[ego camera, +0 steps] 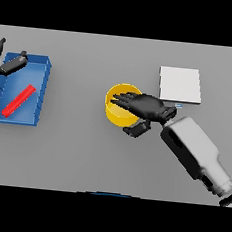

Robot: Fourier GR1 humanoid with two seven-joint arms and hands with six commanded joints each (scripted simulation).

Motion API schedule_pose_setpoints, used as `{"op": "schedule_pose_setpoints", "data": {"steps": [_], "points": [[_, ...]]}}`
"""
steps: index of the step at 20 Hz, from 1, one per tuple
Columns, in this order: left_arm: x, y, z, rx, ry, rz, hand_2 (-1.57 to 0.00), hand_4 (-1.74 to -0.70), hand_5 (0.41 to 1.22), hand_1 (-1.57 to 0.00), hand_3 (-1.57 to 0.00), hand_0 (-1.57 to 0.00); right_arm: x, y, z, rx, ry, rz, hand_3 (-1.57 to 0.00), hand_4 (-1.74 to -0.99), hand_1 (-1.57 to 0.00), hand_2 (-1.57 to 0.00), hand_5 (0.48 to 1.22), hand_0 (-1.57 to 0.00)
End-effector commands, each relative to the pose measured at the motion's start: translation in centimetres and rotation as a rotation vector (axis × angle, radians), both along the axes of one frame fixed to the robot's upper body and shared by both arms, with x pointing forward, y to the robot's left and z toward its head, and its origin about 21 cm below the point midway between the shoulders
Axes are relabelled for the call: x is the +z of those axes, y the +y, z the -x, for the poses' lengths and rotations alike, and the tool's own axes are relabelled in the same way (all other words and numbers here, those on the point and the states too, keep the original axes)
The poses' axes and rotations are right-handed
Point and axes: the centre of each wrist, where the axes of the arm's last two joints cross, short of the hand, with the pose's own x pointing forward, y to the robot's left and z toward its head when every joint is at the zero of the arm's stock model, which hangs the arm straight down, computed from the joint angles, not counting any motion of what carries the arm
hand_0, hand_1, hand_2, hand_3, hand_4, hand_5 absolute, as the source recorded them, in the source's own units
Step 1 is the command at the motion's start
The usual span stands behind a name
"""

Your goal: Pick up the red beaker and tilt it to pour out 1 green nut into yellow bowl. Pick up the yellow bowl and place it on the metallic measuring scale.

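The right hand (145, 107), nearest the camera on its grey and white arm reaching in from the table's near right corner, lies over the yellow bowl (117, 113). Its fingers are stretched almost straight across the bowl's top toward the left, and the thumb hangs beside the bowl's near right rim; it looks poised to grasp but does not appear to have closed on the bowl. The bowl sits around the middle of the table (84, 155), a little right of centre. Whether 1 green nut lies inside cannot be told, since the hand hides most of the inside.

Just beyond and to the right of the bowl, near the far right of the table, sits the pale square scale (180, 84), with nothing on it. So the second step looks just begun: the bowl has yet to be lifted and set on the scale.

Well apart, at the table's left edge, a blue tray (33, 117) holds the red beaker (18, 101), lying on its side at a slant. The left hand (7, 66) hovers at the tray's far left corner, fingers loosely spread, holding nothing.
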Motion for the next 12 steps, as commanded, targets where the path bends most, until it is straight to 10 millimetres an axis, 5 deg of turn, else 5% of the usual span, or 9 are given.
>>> {"op": "schedule_pose_setpoints", "data": {"steps": [1, 8, 12], "points": [[0.0, 0.3, 0.1, 0.002, -0.008, 0.006, 0.0, -0.8, 0.735, 0.0, 0.0, 0.0, -0.1, 0.1, 0.0, -0.001, 0.006, 0.015, 0.0, -1.288, 0.0, 0.0, 0.671, 0.0], [0.3, 0.5, 0.1, 0.002, -0.01, -0.006, 0.0, -0.79, 0.731, 0.0, 0.0, 0.0, -0.4, 0.9, -0.8, 0.029, 0.034, 0.109, 0.0, -1.304, 0.0, 0.0, 0.713, 0.0], [0.2, 0.4, 0.1, -0.001, -0.004, 0.0, 0.0, -0.79, 0.723, 0.0, 0.0, 0.0, -0.5, 1.8, -0.7, 0.018, 0.021, 0.151, -0.16, -1.362, -0.11, -0.13, 0.82, -0.09]]}}
